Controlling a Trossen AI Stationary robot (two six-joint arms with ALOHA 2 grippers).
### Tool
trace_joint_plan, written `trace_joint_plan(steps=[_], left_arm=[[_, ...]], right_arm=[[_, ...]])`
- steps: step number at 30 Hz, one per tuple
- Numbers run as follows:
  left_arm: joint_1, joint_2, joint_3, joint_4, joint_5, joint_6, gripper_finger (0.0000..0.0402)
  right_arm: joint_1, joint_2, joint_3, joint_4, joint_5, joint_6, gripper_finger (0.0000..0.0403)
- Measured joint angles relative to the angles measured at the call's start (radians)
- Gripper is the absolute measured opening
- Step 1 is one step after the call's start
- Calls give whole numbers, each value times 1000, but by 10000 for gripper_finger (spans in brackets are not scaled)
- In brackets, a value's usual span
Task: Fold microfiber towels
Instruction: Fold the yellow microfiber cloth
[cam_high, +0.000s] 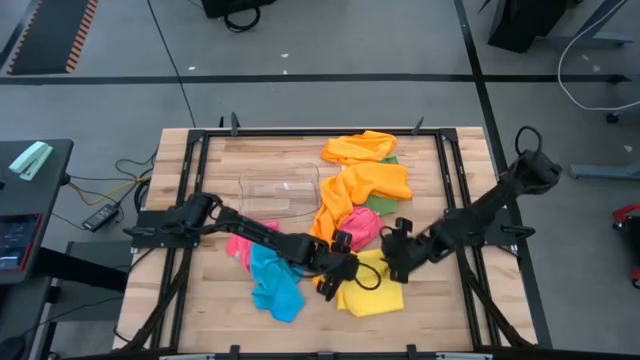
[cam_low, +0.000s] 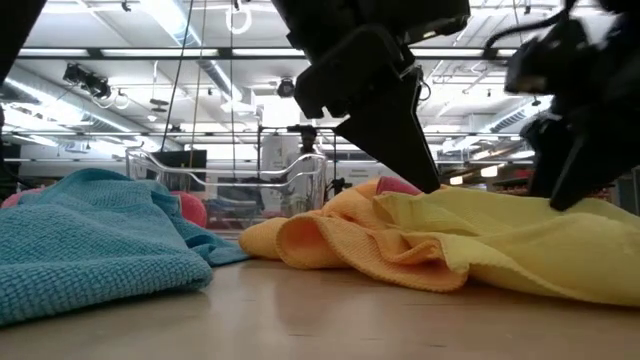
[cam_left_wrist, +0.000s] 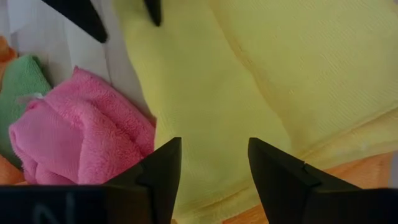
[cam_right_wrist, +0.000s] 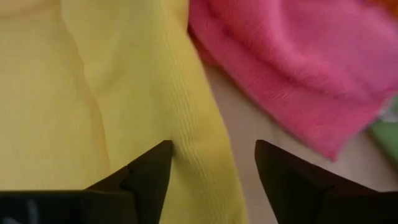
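High view: both grippers are seen low over the yellow towel (cam_high: 372, 290), which lies fairly flat near the table's 6 o'clock edge, just right of centre.
Left gripper (cam_high: 338, 276): it is placed at the towel's 9 o'clock side; in the left wrist view its fingers (cam_left_wrist: 163, 169) stand apart with yellow cloth showing between them, nothing clamped.
Right gripper (cam_high: 396, 257): it is set at the towel's 1 o'clock corner; in the right wrist view its fingers (cam_right_wrist: 152, 169) are spread over a yellow hem, no cloth pinched.
Step in hand: the yellow towel is judged to be already partly folded; the folding goes on.
How it is done well: the folded layers at two neighbouring corners should be taken, not a bunched ridge; the cloth should be drawn taut and flat before one edge is carried over to the other.
Risk: the pink towel (cam_high: 362, 225) lies touching the yellow one at its 12 o'clock side, and could be caught along with it.
Other towels: the blue towel (cam_high: 274, 283) lies just beside the left arm at 9 o'clock; orange towels (cam_high: 362, 180) and a green scrap (cam_high: 388, 158) are heaped toward 12 o'clock.
Clear bin (cam_high: 278, 190): it stands at 11 o'clock, apart from the work.
Edges: the table's (cam_high: 440, 300) front edge is near the towel at 6 o'clock, so little margin is left there.
Open room: bare wood is seen at 3 to 4 o'clock of the towel, and is judged the best ground for folding it further.
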Motion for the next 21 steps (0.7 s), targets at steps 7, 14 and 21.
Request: trace_joint_plan(steps=[7, 14, 21], left_arm=[[-6, 0, 0, -15, 1, -2, 182], [-14, 0, 0, -83, 0, -32, 182], [-24, 0, 0, -87, 0, -49, 172]], right_arm=[[-237, 0, 0, 14, -317, -144, 262], [-293, 57, 0, 32, -461, -181, 250], [-254, 137, 5, 42, -426, -176, 234]])
